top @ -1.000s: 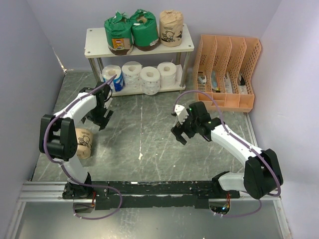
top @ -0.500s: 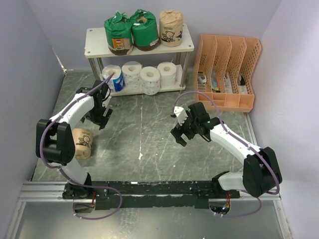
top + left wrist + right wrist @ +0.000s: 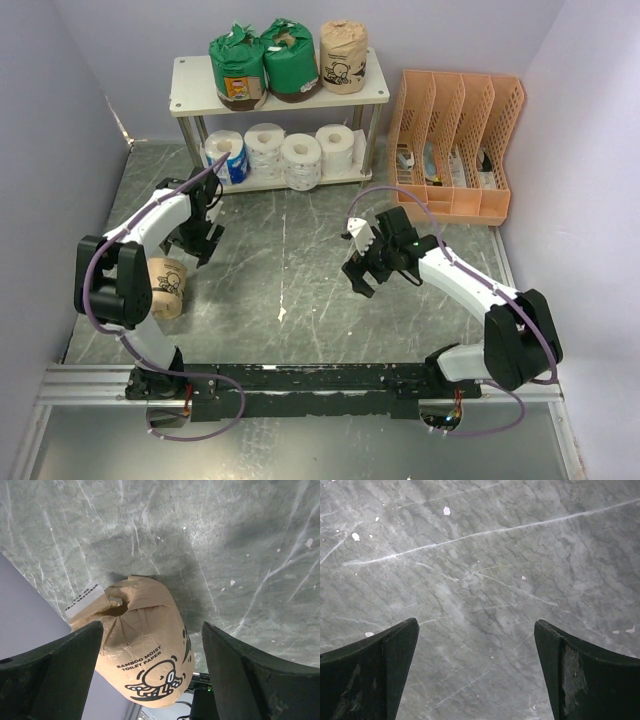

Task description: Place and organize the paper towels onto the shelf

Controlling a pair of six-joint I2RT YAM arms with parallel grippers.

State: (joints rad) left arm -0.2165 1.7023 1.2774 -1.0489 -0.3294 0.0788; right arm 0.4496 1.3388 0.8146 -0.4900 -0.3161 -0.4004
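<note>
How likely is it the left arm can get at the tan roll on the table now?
Probably yes. The left arm holds its jaws open, the tan-wrapped roll framed between them in the wrist view, nothing over it; only the side wall close by could crowd one jaw.

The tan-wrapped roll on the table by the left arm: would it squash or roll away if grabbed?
The tan-wrapped roll probably gives a little: its paper wrap is crinkled and gathered at one end. Labelled toilet paper, so likely light. It appears to lie on its side, so it could roll if pushed.
</note>
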